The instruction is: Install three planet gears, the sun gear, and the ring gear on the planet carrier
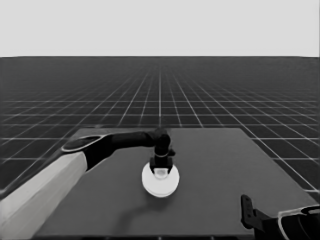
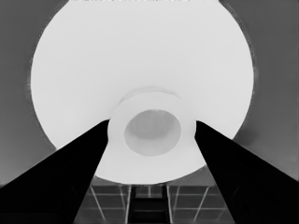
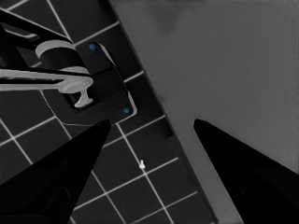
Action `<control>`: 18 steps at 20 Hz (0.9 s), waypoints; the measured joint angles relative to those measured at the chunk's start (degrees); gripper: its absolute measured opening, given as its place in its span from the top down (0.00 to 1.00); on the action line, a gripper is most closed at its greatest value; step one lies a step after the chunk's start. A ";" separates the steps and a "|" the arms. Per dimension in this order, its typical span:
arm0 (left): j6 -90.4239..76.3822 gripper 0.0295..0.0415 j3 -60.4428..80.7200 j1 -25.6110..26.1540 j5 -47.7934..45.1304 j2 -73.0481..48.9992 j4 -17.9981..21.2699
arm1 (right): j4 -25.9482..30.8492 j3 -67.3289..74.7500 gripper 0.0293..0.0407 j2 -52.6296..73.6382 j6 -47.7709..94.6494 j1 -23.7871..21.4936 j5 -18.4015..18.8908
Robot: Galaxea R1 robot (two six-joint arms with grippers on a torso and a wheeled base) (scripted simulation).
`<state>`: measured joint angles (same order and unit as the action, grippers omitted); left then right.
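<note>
Care suited this step: left claw (image 1: 161, 169) clenched the raised hub of the large white round disc (image 1: 160, 181); lower it level, then release.

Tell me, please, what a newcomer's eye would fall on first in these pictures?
First, the larger round part, the only white part seen on the table, lying near its middle. The left gripper reaches in over it, fingers either side of the raised collar around its central hole. The right gripper waits, open, at the table's near right corner.
</note>
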<state>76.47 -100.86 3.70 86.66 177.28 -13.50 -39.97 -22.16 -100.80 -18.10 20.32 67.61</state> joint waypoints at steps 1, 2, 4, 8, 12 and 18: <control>-0.02 0.52 -0.04 0.06 -0.01 0.00 -0.03 | 0.00 0.00 0.19 0.00 0.00 0.00 0.00; -0.03 0.52 -0.06 0.10 -0.01 0.00 -0.05 | 0.00 0.00 0.19 0.00 0.00 0.00 0.00; -0.55 0.52 -0.10 0.40 0.01 -0.04 -0.06 | 0.00 0.00 0.19 0.00 0.00 0.00 0.00; -2.33 0.52 -0.10 0.41 0.04 -0.04 -0.06 | 0.00 0.00 0.19 0.00 0.00 0.00 0.00; -4.29 0.52 -0.11 0.40 0.07 -0.08 -0.06 | 0.00 0.00 0.19 0.00 0.00 0.00 0.00; -7.30 0.52 -0.15 0.84 0.01 -0.10 -0.05 | 0.00 0.00 0.19 0.00 0.00 0.00 0.00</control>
<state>69.17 -101.01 4.54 86.66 177.17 -13.55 -39.97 -22.16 -100.80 -18.10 20.32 67.61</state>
